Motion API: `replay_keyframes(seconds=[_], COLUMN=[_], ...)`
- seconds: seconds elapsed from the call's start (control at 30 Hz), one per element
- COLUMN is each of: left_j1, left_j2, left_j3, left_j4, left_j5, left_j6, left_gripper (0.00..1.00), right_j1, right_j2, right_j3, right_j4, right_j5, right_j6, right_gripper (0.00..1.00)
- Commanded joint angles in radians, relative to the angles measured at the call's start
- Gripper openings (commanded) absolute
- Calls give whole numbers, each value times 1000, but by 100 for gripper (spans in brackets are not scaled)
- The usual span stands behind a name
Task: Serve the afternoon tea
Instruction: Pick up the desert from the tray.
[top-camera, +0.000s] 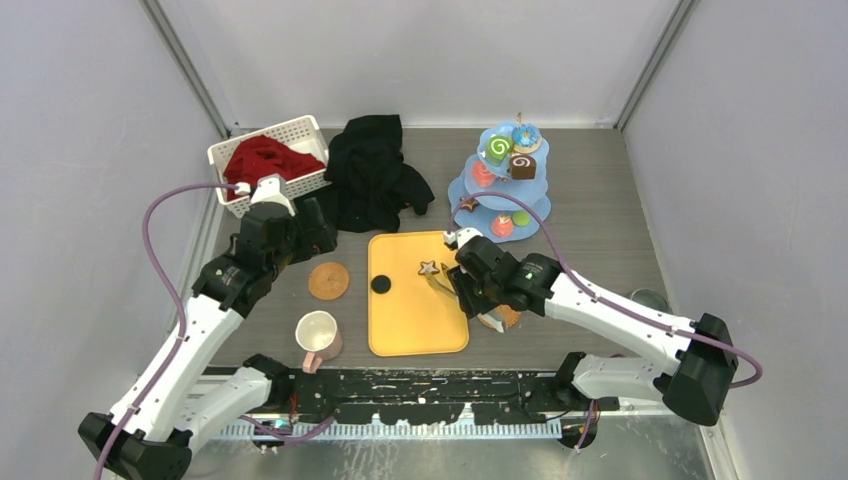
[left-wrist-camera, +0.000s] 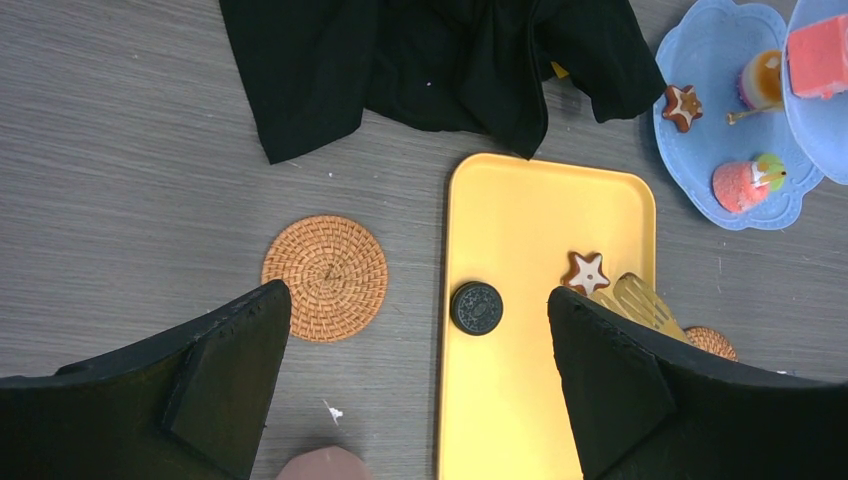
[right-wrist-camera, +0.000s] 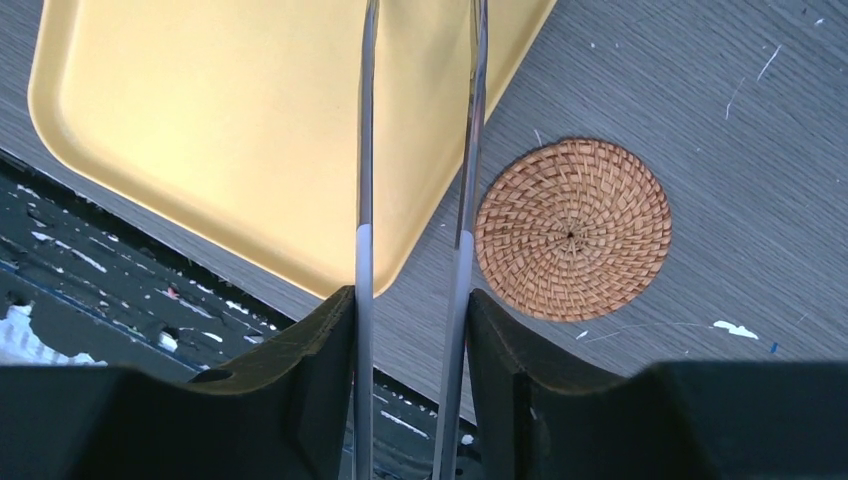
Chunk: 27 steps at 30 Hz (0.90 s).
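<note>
The pale-blue tiered stand (top-camera: 541, 205) stands at the back right and carries a green swirl roll (top-camera: 498, 148), a blue donut (top-camera: 526, 136) and other sweets. On the yellow tray (top-camera: 415, 325) lie a star cookie (left-wrist-camera: 587, 272) and a dark round cookie (left-wrist-camera: 477, 307). My right gripper (right-wrist-camera: 412, 295) is partly open around a pair of metal tongs (right-wrist-camera: 366, 150), whose slotted tips (left-wrist-camera: 640, 300) rest beside the star cookie. My left gripper (left-wrist-camera: 417, 295) hangs open above the table, left of the tray, holding nothing. The pink-handled cream mug (top-camera: 319, 336) stands at the front left. The grey mug (top-camera: 650, 298) is partly hidden by my right arm.
A black cloth (top-camera: 375, 170) lies at the back centre beside a white basket (top-camera: 290, 135) holding red cloth. One wicker coaster (top-camera: 328, 281) sits left of the tray and another coaster (right-wrist-camera: 572, 229) sits right of it, under my right gripper.
</note>
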Motion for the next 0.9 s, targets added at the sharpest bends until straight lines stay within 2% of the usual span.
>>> replay_keyframes(seconds=[0.0, 0.47, 0.53, 0.67, 0.87], left_j1=[5, 5, 4, 5, 4], left_j2=[1, 24, 27, 27, 26], left_j3=[24, 31, 28, 28, 33], left_j4=[33, 41, 44, 47, 47], left_j5=[-5, -3, 2, 3, -2], left_j6=[2, 10, 6, 4, 9], left_gripper=[99, 99, 99, 99, 99], right_j1=[6, 7, 8, 7, 7], right_j2=[13, 68, 71, 76, 33], right_j3=[42, 66, 69, 89, 170], right_j4=[65, 92, 90, 66, 11], right_j5=[18, 22, 25, 36, 70], right_j6=[-22, -60, -66, -66, -63], right_gripper=[48, 46, 43, 31, 26])
